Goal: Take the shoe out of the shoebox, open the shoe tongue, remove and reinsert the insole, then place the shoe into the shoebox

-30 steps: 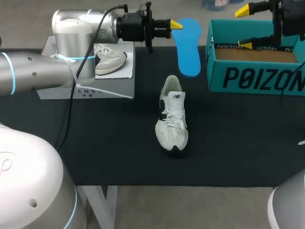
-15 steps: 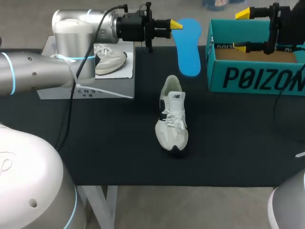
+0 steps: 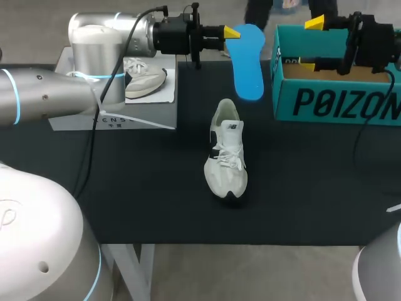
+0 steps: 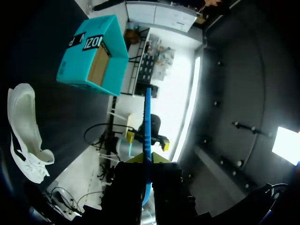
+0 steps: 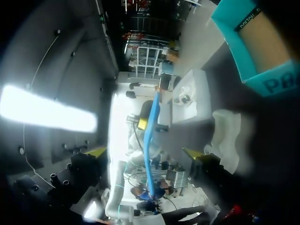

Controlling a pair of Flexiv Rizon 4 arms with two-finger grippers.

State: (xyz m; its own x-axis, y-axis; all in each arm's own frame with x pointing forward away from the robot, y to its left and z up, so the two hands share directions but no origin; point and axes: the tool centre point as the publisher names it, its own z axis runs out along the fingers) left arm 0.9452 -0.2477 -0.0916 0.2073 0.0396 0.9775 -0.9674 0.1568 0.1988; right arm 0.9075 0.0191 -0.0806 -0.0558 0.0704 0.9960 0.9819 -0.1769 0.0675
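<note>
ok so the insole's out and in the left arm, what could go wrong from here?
1. The left jaws pinch the insole at one end only; it may flop or slip on reinsertion.
2. Nothing steadies the shoe, so pushing the insole in could shove it aside.
3. The right jaws stand open low over the shoebox and might clip its wall leaving.

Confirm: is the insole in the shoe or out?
Out. The left claw is shut on the blue insole, holding it well apart from the white shoe, which lies mid-table.
</note>
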